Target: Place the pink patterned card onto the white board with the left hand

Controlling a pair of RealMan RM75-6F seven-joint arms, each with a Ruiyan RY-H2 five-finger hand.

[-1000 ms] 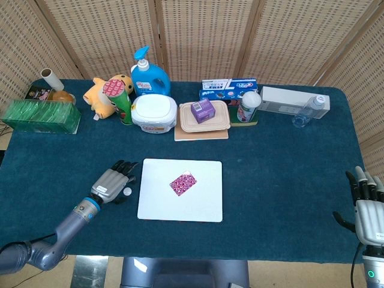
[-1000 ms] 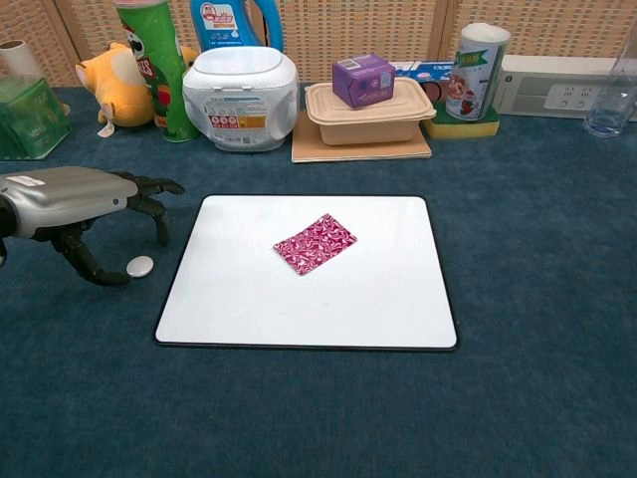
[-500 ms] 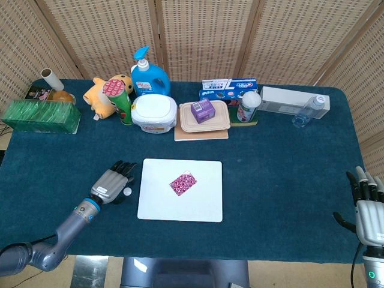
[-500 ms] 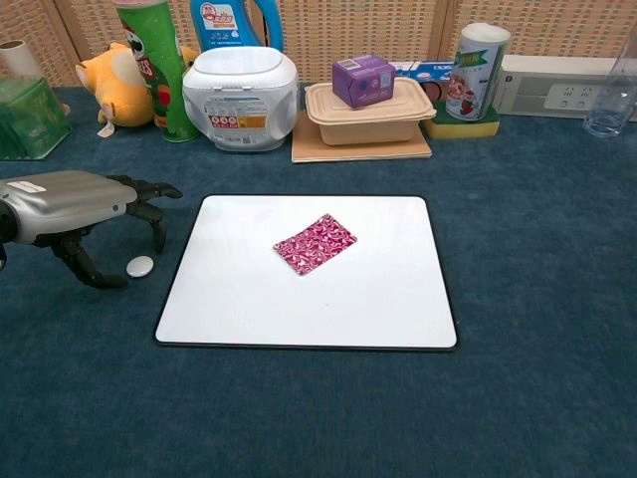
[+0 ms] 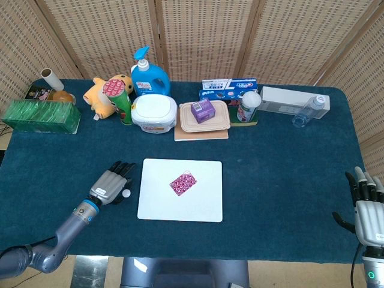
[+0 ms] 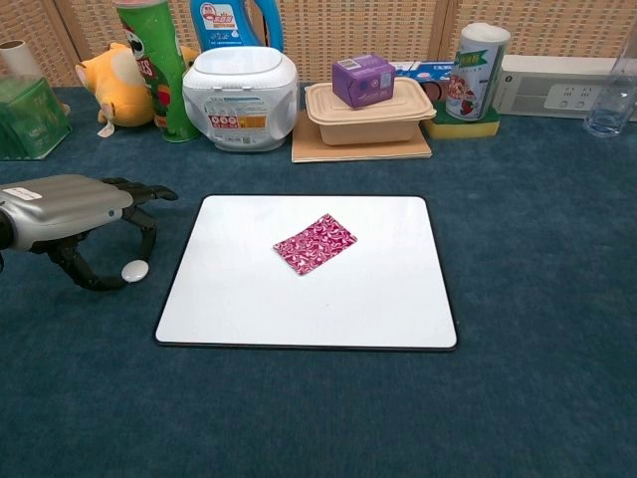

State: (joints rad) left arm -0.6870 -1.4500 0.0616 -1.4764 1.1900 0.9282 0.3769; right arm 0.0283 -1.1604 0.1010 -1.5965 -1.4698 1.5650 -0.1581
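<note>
Purple box (image 6: 363, 80) sits on lidded beige container (image 6: 371, 115); left hand's fingers closing on the small white disc.

Both the left hand (image 6: 75, 214) and right hand (image 5: 368, 207) have silver-grey backs with black fingers.

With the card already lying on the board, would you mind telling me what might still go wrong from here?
1. The left hand sits just off the white board's left edge with fingers curled down; a careless sweep might nudge the board and shift the pink patterned card.
2. A small white disc lies under those fingers and could get knocked or dragged across the cloth.
</note>
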